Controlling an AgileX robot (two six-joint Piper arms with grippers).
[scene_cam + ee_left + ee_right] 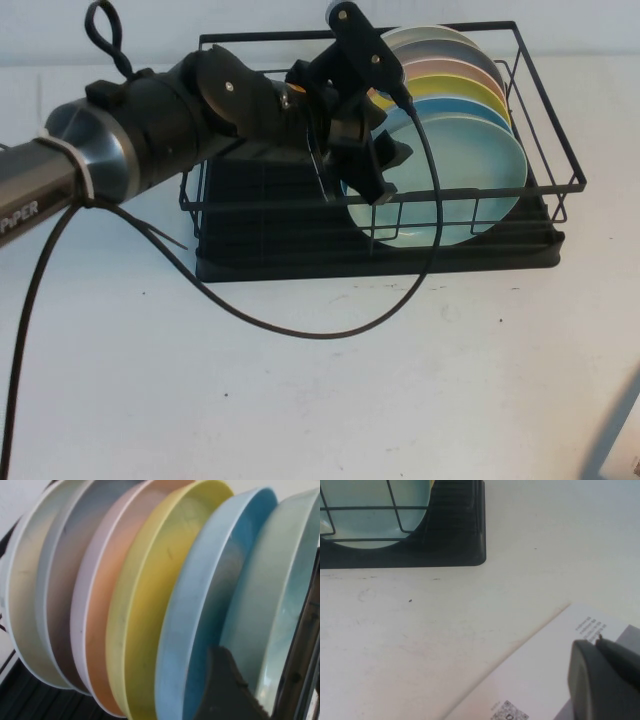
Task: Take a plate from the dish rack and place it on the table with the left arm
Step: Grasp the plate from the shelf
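Reaching into the dish rack [270, 262] at the table's [320, 400] far edge, left gripper [372, 165] straddles the plate's [480, 185] rim, fingers apart (frontmost, upright). Right gripper [605, 680] near right corner, closed and empty.

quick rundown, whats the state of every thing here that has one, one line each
mint plate: upright on edge at the front of the rack's row, not yet lifted
other plates: upright on edge, stacked close behind it
dish rack: flat on the table, plates in its right part
left tool: inside the rack at the mint plate's left rim, one finger between mint and blue plates
right tool: parked low over a printed sheet, off the rack
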